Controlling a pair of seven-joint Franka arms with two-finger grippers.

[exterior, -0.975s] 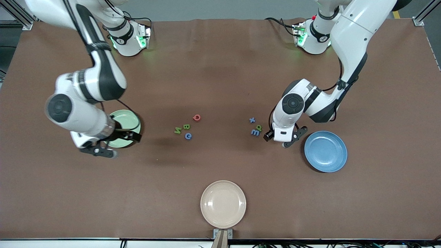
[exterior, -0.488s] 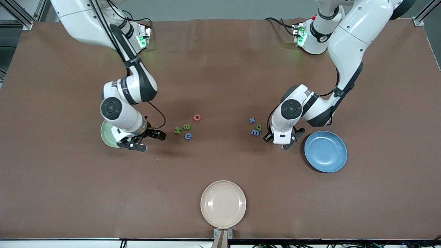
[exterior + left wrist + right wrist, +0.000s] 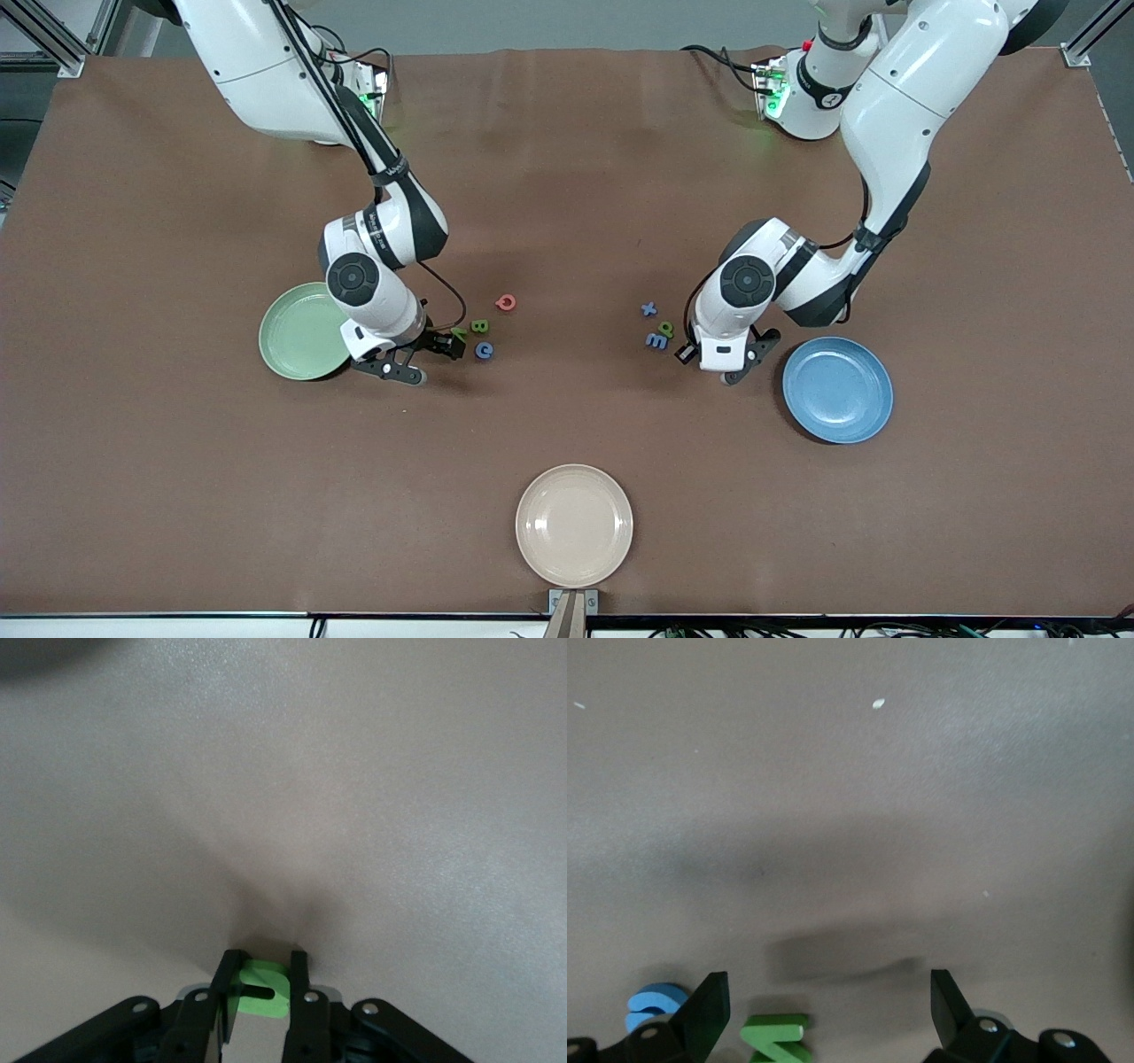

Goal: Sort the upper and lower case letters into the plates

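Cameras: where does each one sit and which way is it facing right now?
Front view: high across the table, facing the bases; both arms show.
Left wrist view: on the left arm, looking down; left gripper shut on a green letter.
Right wrist view: on the right arm, looking down; open right gripper over a green N.
Shared: front and right wrist views show the N.

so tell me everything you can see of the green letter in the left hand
The small green letter is a flat, matte, foam-like piece with a dark slot cut into it; which letter it is cannot be told. It sits pinched between the two black fingers of the left hand, shut on it low over the brown table, near the blue plate.
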